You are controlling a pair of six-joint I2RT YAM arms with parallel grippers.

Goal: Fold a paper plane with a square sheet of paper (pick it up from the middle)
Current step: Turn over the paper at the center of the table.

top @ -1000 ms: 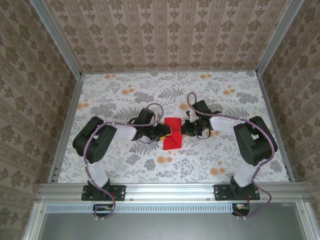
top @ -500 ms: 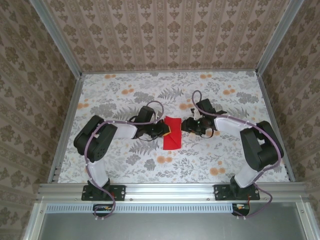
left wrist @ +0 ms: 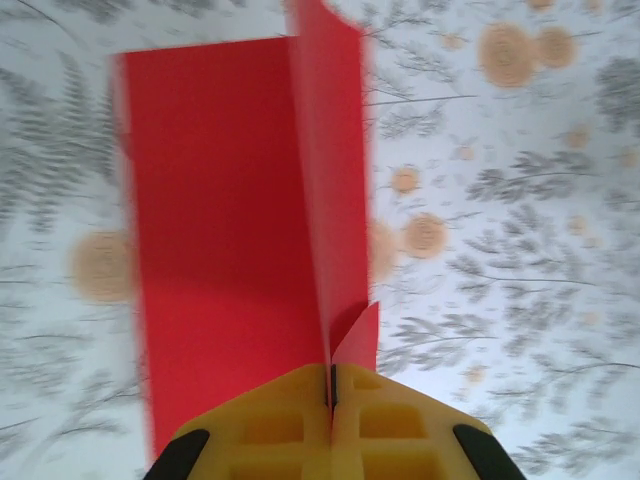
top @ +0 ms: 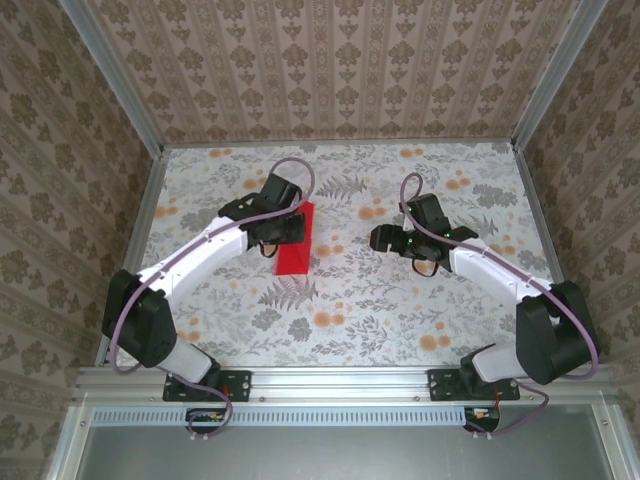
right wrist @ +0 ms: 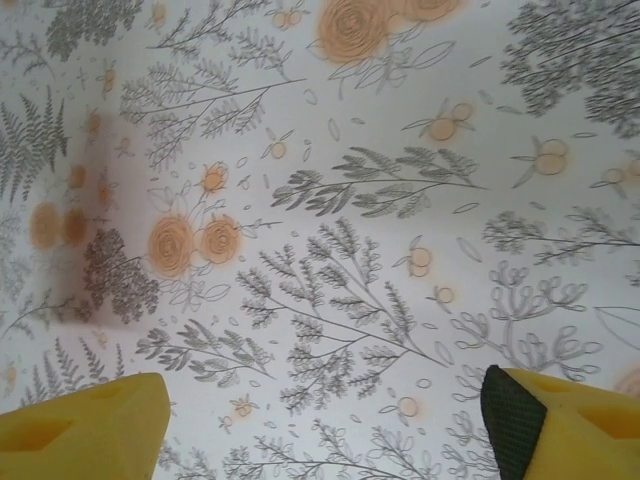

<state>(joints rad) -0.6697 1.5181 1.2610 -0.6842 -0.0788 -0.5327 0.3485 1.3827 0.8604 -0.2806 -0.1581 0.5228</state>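
Note:
The square sheet of paper is bright red and folded lengthwise, with one flap standing up along the crease. It hangs in my left gripper over the table's left-middle. In the left wrist view the yellow jaws of my left gripper are pressed together on the near edge of the red paper, at the crease. My right gripper is to the right of the paper and apart from it. Its yellow fingers stand wide apart in the right wrist view, where my right gripper has only bare tablecloth between them.
The floral tablecloth covers the table. Patterned walls and aluminium rails close in the left, right and back sides. Both arm bases are bolted at the near edge.
My right gripper opened, let go of the paper and drew back to the right. My left gripper closed on the paper and carried it left and farther back.

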